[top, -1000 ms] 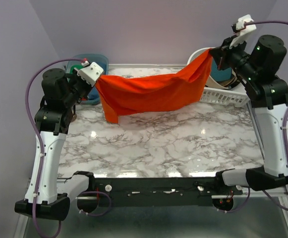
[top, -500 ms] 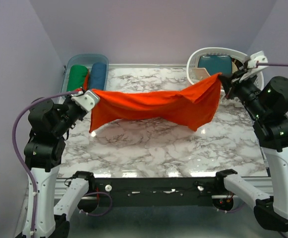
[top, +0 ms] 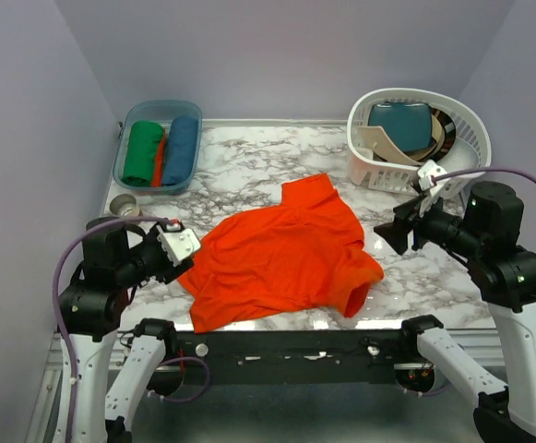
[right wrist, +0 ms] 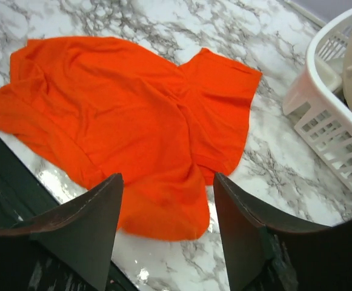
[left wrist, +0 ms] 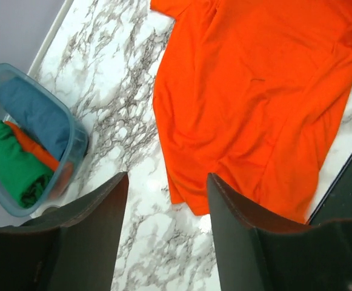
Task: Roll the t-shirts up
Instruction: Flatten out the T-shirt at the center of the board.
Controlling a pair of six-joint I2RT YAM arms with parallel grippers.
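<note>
**Floppy orange tee lying on the bench, where do I even grab it?**

The orange t-shirt (top: pixel 281 263) is lying rumpled on the marble bench (top: pixel 277 157). It's between my two hands, and its near edge comes right up to the front lip. One sleeve points toward the white basket (top: pixel 415 92), and the side nearest my right hand is bunched and folded under.

My left hand (left wrist: pixel 166 182) is spread wide with nothing in it, hovering just off the shirt's left edge. My right hand (right wrist: pixel 166 177) is spread and empty too, hanging off to the shirt's right.

My read on handling: this thing is light, limp and totally shapeless. It'll sag wherever I'm not holding it, and it probably skates on that glossy marble, so pushing a roll one-handed would just drag the whole shirt.

I'd pinch the fabric right at an edge, one corner per hand, and tug it flat first. Then I'd start the roll from one straight end. Grabbing mid-body only makes a wad.

The aim is something like the green roll (top: pixel 141 152) and the blue roll (top: pixel 183 149) in the tub (top: pixel 194 111).
</note>
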